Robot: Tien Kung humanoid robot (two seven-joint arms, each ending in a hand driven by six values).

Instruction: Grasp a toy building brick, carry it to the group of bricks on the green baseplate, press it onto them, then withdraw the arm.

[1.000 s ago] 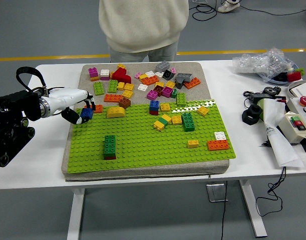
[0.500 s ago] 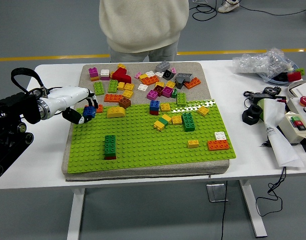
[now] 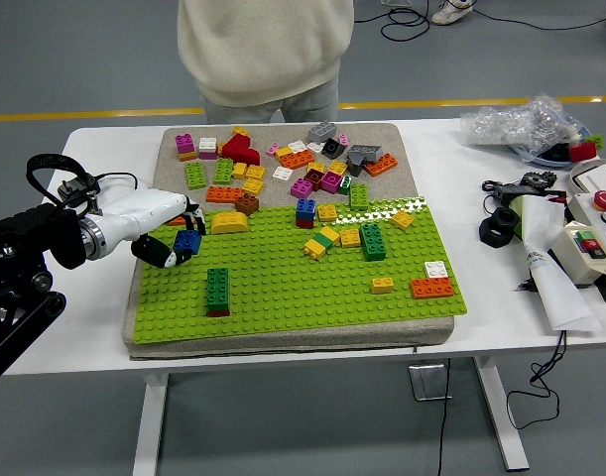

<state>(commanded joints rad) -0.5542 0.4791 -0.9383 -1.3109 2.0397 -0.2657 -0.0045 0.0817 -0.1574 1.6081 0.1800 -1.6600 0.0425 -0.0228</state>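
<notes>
Your left hand comes in from the left side, white shell on a black arm, and its fingers are clamped on a small blue toy brick. That brick sits just over the left part of the flat green studded baseplate, close to the baseplate's far-left corner and near a yellow rounded brick. A bit nearer to you there's a dark green stacked brick tower standing upright on the baseplate, apart from the hand.

Further right on the green you've got a cluster: a blue and red stack, a yellow and green piece and a dark green block. An orange flat brick with a white one sits near the right edge.

The loose pile of mixed colour bricks lies on the grey pad behind the baseplate. A person in a cream sweater stands at the far side of the white bench; hands not visible.
</notes>
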